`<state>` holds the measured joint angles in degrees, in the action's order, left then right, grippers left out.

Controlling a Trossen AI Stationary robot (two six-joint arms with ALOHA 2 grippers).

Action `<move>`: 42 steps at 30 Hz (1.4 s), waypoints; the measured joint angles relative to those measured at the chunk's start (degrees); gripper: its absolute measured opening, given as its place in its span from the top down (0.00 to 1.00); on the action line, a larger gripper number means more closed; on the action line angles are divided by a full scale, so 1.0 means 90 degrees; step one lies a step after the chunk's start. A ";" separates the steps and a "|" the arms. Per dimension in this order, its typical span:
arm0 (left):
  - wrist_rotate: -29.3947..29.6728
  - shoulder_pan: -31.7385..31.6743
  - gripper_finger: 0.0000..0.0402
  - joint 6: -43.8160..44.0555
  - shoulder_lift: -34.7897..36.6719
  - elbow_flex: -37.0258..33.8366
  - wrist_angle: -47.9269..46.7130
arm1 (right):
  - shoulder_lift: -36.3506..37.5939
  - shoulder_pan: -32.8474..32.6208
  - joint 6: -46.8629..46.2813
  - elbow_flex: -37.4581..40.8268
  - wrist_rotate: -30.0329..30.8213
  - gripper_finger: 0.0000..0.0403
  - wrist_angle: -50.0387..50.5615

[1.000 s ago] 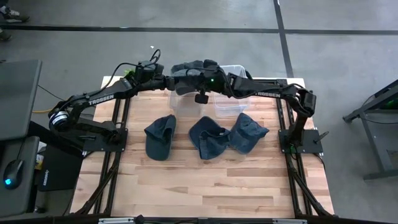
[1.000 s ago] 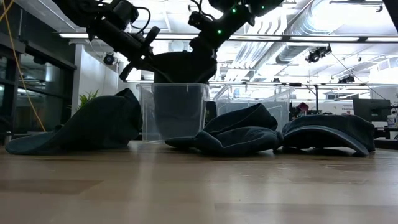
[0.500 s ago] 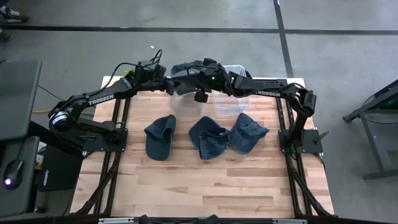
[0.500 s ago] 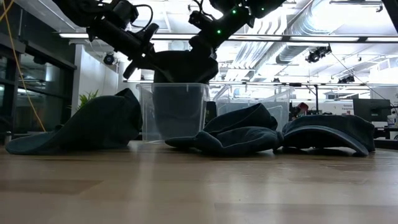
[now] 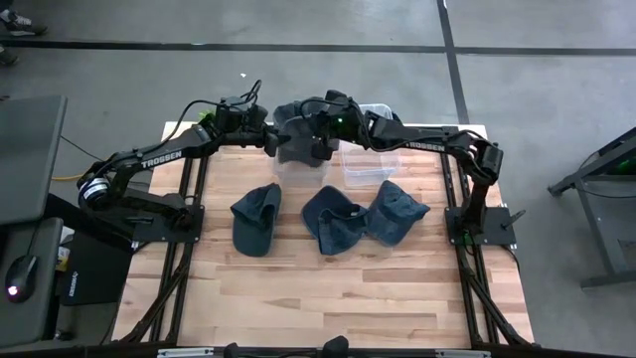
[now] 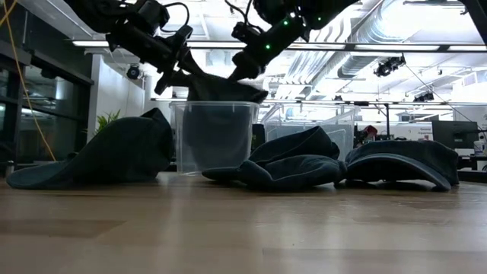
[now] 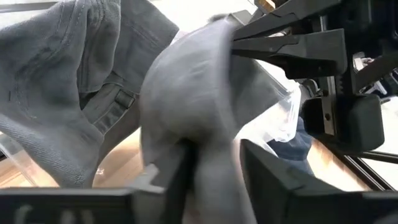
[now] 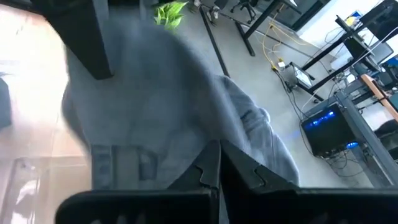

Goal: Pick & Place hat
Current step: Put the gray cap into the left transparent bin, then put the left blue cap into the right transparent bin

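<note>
A dark grey hat hangs over the clear bin at the table's far side, between my two grippers. Its lower part dips into the bin. My right gripper is shut on the hat from the right. My left gripper stands at the hat's left side, its fingers apart with a fold of hat cloth between them. Three more dark hats lie on the table in a row: left, middle and right. My left gripper is open around a fold of the hat. The cloth lies against the inner side of one finger; whether the other finger touches it I cannot tell. The fingers come from the table's left, slanting down. My right gripper pinches the hat's cloth between its two shut fingers, beside the back strap. It comes from the table's right, slanting down. The hat hangs slack below the fingers, its lower part inside the bin.
A second clear bin stands right beside the first, on its right. The near half of the wooden table holds nothing. Both arms cross the table's far edge above the bins.
The hat has sunk from just above the bin's rim down onto and into the bin, and now sags on its left side. My left gripper has rolled at the wrist without shifting place. My right gripper has dipped slightly toward the bin with the hat.
</note>
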<state>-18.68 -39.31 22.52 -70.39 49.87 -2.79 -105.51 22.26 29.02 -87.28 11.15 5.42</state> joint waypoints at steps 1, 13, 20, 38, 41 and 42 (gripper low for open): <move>0.0018 -0.0002 0.60 0.0000 0.0000 0.0000 0.0000 | -0.0005 -0.0002 0.0004 0.0002 -0.0008 1.00 -0.0026; 0.0310 -0.0002 0.39 0.0034 0.0007 0.0002 0.0940 | -0.0154 0.0201 0.0111 0.0000 -0.0014 1.00 -0.0122; 0.0217 -0.0002 0.45 0.0023 0.0099 0.0002 0.0974 | -0.0007 0.0242 0.0138 -0.0101 0.0000 1.00 0.0037; 0.0362 0.0571 0.78 -0.0693 0.1669 0.0005 -0.1843 | 0.0835 -0.0464 -0.0010 -0.0144 -0.0623 1.00 0.2571; 0.1077 0.1088 0.82 -0.0714 0.1863 0.0002 -0.2493 | 0.0842 -0.0725 0.0174 -0.0088 -0.1298 1.00 0.3015; 0.1321 0.1265 0.84 -0.0704 0.1920 0.0002 -0.2626 | 0.0842 -0.0835 0.0222 -0.0006 -0.1434 1.00 0.3056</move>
<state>-6.80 -27.92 16.19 -53.11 49.89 -26.42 -97.93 14.75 31.01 -87.34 -1.76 32.92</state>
